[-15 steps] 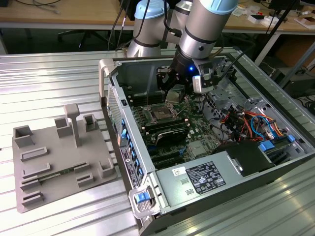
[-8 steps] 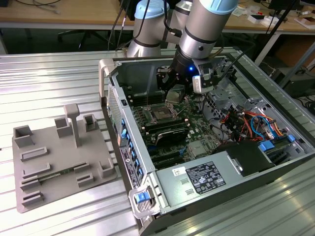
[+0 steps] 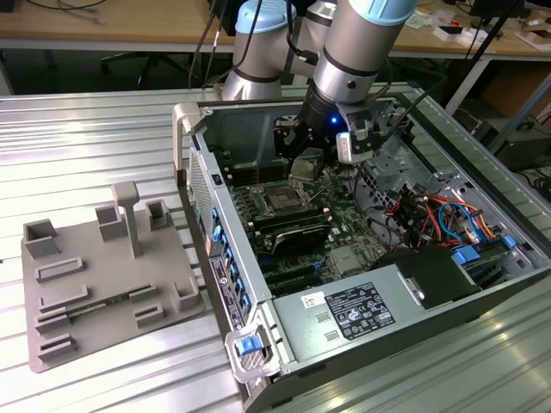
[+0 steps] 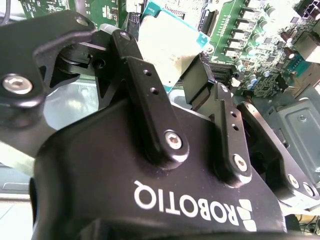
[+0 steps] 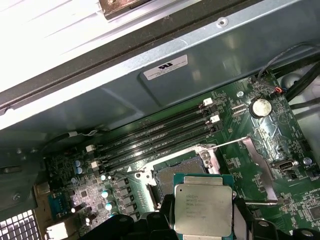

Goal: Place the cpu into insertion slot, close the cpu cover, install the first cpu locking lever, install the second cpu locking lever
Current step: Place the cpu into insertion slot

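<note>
Step one was in hand: black two-finger gripper (image 3: 303,153) pinched the small square silver-topped cpu (image 5: 203,205), unseated, at one o'clock of the dark-centred silver-rimmed insertion slot (image 3: 281,200) in the exterior view; seating likely needed squared, level lowering.

The chip (image 5: 202,212) has a dull, silvery metal top, faintly brushed, set on a green rim. The gripper (image 4: 157,60) is smooth and black with a soft sheen, and its steel screws are shiny. The board (image 5: 240,125) is glossy green, and its long slots (image 5: 155,137) are black plastic. The case wall (image 5: 150,95) is matt grey sheet metal. The table (image 3: 103,129) is bright ribbed metal. The tray (image 3: 95,258) looks like matt grey plastic.
</note>
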Available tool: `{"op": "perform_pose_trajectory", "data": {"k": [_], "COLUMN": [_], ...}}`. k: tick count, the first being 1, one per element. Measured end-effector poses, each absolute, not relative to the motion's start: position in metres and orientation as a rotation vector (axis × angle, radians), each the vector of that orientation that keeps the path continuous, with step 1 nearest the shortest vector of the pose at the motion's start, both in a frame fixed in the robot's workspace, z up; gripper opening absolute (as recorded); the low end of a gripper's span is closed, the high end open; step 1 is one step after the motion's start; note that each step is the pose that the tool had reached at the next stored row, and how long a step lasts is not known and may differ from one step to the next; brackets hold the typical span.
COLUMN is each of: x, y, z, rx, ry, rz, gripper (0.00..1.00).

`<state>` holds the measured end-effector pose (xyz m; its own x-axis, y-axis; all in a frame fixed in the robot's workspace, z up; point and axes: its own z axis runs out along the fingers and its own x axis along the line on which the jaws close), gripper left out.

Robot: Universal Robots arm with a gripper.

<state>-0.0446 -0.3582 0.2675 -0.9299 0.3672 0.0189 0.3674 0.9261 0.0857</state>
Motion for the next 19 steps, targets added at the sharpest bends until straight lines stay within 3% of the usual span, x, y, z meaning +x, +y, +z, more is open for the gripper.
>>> {"op": "perform_pose_trajectory", "data": {"k": [19], "x": [-0.0446], "y": [-0.3582], "z": [0.2673], "rx": [-0.608], "ry": [-3.077], "rz": [-0.138], "gripper": [0.55]}}
